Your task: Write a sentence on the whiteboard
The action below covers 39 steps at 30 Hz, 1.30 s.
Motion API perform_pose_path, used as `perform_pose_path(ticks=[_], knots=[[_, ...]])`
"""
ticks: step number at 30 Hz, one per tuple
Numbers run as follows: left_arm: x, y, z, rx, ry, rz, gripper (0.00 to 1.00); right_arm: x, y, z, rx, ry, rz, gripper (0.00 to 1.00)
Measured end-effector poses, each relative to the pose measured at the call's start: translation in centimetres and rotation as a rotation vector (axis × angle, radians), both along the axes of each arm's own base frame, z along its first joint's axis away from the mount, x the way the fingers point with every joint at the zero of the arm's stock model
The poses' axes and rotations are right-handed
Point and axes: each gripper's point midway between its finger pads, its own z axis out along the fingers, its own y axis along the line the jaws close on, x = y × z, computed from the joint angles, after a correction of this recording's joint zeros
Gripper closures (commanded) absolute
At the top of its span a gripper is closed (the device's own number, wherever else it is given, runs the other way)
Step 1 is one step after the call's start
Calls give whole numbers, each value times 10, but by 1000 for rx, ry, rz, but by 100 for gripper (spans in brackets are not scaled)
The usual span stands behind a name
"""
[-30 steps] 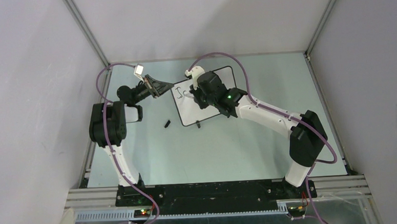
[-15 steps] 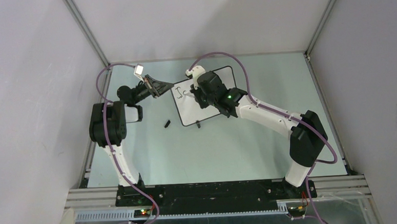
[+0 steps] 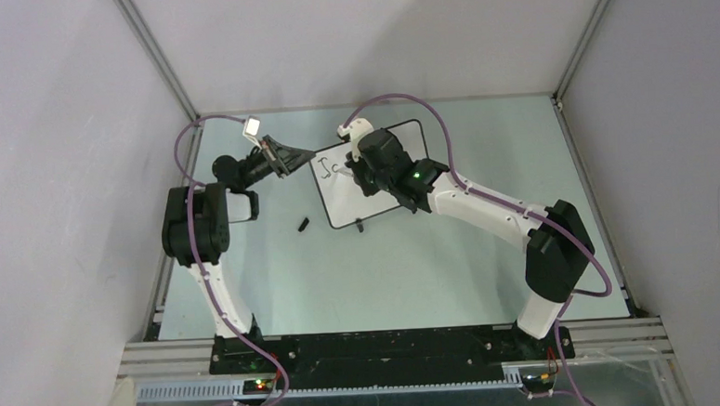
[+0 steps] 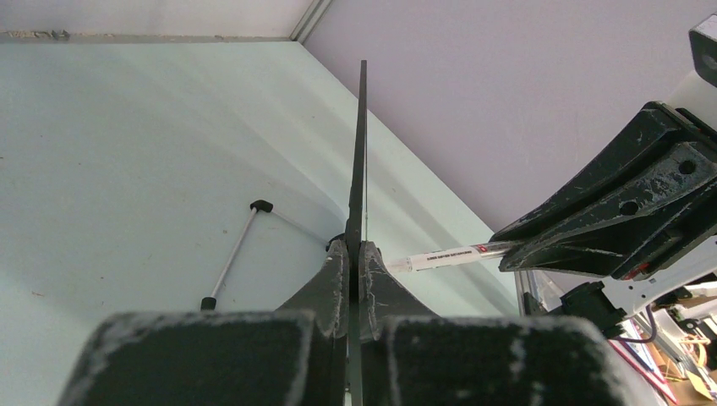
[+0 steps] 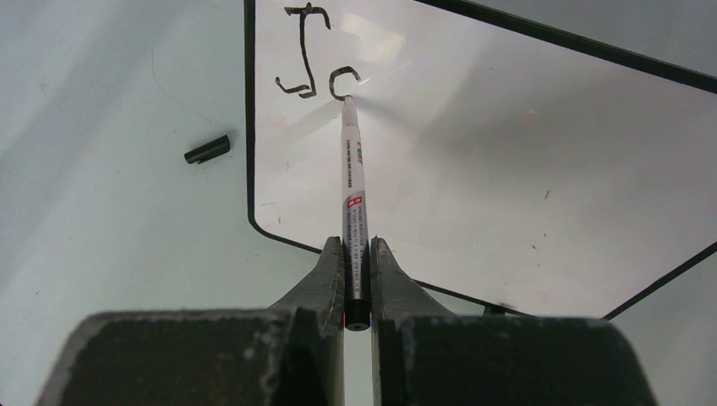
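Observation:
The whiteboard [image 3: 342, 202] lies at the middle back of the table, white with a thin black frame; it also shows in the right wrist view [image 5: 524, 169]. The sentence [image 5: 314, 63] is only a "J" and a half-drawn round letter in black. My right gripper [image 5: 356, 249] is shut on a white marker pen [image 5: 351, 190] whose tip touches the board at the end of the round letter. My left gripper [image 4: 355, 254] is shut on the whiteboard's left edge [image 4: 359, 161], seen edge-on; in the top view it [image 3: 296, 159] sits at the board's far left corner.
The marker's black cap [image 3: 303, 225] lies on the table left of the board, also in the right wrist view [image 5: 208, 150]. A thin grey rod with black ends [image 4: 233, 254] lies on the table in the left wrist view. Walls enclose the table.
The right gripper has shifted very slightly at the board's top left; the left arm and the board have not moved.

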Motion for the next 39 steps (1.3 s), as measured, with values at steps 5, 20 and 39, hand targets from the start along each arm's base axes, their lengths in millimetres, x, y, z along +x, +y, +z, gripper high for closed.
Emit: perform_pose_path(ticks=[5, 20, 39], knots=[[0, 0, 0, 0, 0, 0, 100, 0, 0, 0, 0, 0, 0, 100], [0, 0, 0, 0, -1, 0, 100, 5, -1, 8, 10, -12, -11, 100], [0, 0, 1, 0, -4, -1, 100, 5, 4, 13, 15, -16, -2, 100]])
